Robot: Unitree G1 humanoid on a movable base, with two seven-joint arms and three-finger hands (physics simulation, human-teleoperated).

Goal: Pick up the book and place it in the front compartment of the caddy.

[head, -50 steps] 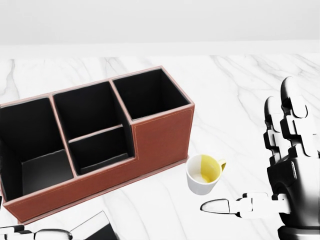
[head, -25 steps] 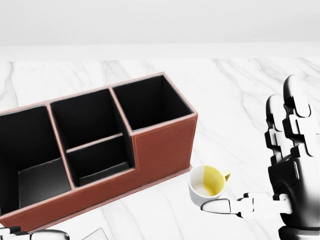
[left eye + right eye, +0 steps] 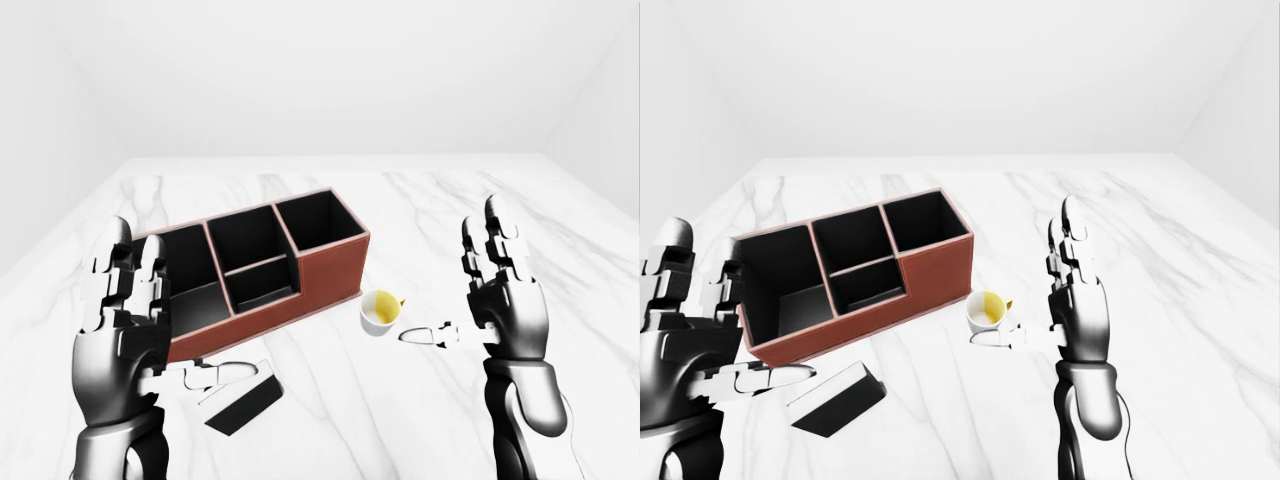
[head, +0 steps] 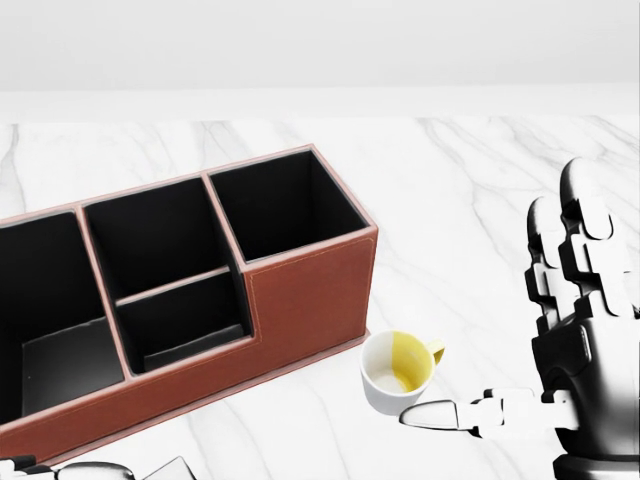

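Both hands raised and spread, nothing gripped; the book lies on the table below the caddy.

Your left hand and right hand stand with fingers straight and thumbs out, apart from everything, which looks like a ready stance. The flat, dark, white-edged book sits by your left thumb, just beside the stitched brown caddy with its black-lined compartments. A glossy white cup, yellow inside, stands on the veined marble table.
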